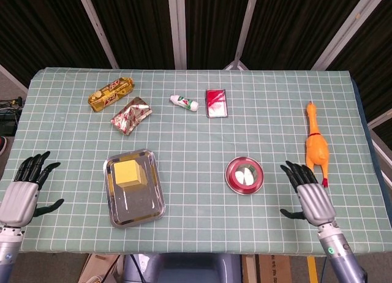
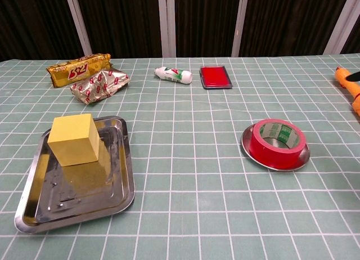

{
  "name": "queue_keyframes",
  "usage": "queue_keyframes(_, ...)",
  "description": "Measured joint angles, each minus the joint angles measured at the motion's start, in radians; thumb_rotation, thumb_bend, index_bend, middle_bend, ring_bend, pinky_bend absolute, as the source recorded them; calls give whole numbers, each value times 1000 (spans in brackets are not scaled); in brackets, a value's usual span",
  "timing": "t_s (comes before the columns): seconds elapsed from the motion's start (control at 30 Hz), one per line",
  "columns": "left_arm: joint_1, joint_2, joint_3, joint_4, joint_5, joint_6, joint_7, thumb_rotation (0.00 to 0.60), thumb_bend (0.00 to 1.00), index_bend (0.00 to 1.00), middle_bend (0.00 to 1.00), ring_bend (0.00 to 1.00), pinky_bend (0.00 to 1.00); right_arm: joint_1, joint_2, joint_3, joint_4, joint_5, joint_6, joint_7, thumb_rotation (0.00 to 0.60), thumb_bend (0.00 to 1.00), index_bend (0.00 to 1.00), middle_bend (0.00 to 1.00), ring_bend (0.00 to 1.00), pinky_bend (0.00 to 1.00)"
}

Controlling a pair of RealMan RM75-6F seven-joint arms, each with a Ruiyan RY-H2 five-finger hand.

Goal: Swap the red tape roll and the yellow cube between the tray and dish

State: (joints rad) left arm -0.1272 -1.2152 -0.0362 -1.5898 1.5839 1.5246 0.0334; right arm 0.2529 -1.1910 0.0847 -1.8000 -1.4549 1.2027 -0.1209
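The yellow cube [image 1: 129, 173] [image 2: 74, 139] stands in the far end of the steel tray [image 1: 150, 204] [image 2: 115, 198] at the front left. The red tape roll [image 1: 245, 175] [image 2: 278, 142] lies flat in the round metal dish [image 1: 230, 182] [image 2: 272, 162] at the front right. My right hand [image 1: 309, 193] hovers open, fingers spread, a short way right of the dish and holds nothing. My left hand [image 1: 24, 188] is open at the table's front left edge, well left of the tray. The chest view shows only a dark fingertip at its right edge.
A rubber chicken [image 1: 316, 147] [image 2: 350, 86] lies just right of my right hand. Along the far side are a gold snack bar [image 1: 111, 94], a crumpled foil wrapper [image 1: 130, 116], a small white tube [image 1: 184, 102] and a red flat tin [image 1: 215, 103].
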Motion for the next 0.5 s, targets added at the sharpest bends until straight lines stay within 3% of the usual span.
queue_keyframes(0.27,0,0,-6,-1,-15,-2,-2,600,44,189,0,0,8,153,-85,76,-31,212,-165,-167,600,0,13,0,0,0)
queue_keyframes(0.5,2,8,-10,-4,-24,-2,-10,600,44,189,0,0,16,257,-166,105,-12,394,-237,-299,600,0,12,0,0,0)
